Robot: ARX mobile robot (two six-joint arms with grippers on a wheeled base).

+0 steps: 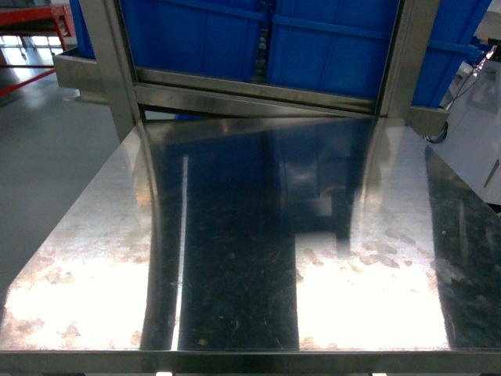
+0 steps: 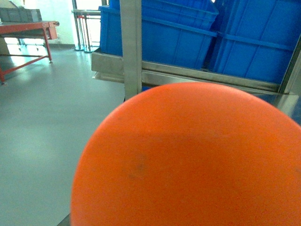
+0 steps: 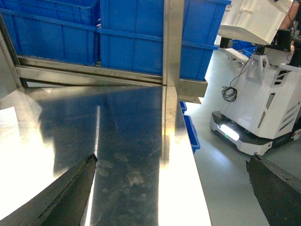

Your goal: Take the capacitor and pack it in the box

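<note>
In the right wrist view the right gripper (image 3: 171, 188) is standing with its two dark, rough-surfaced fingers (image 3: 61, 197) spread wide apart, one at the lower left corner and the other at the lower right edge, with nothing lying between them. Below and ahead of it the shiny stainless steel worktop (image 3: 127, 141) is stretching away, its right edge running under the gap between the fingers.

The left gripper is partly closed. In the left wrist view the bright orange, smooth, rounded capacitor (image 2: 188, 160) is filling most of the lower frame, sitting right up against the camera; most likely it is held in the left gripper. It is not appearing in the head view or the right wrist view.

Beyond the worktop a steel frame with upright posts (image 1: 109, 70) is carrying large blue plastic bins (image 1: 329, 47). To the right, on the grey floor (image 3: 225, 179), a white wheeled robot base (image 3: 258, 117) is standing with a lit strip at its front. Far left in the left wrist view a red-framed bench (image 2: 28, 33) is standing on the floor.
</note>
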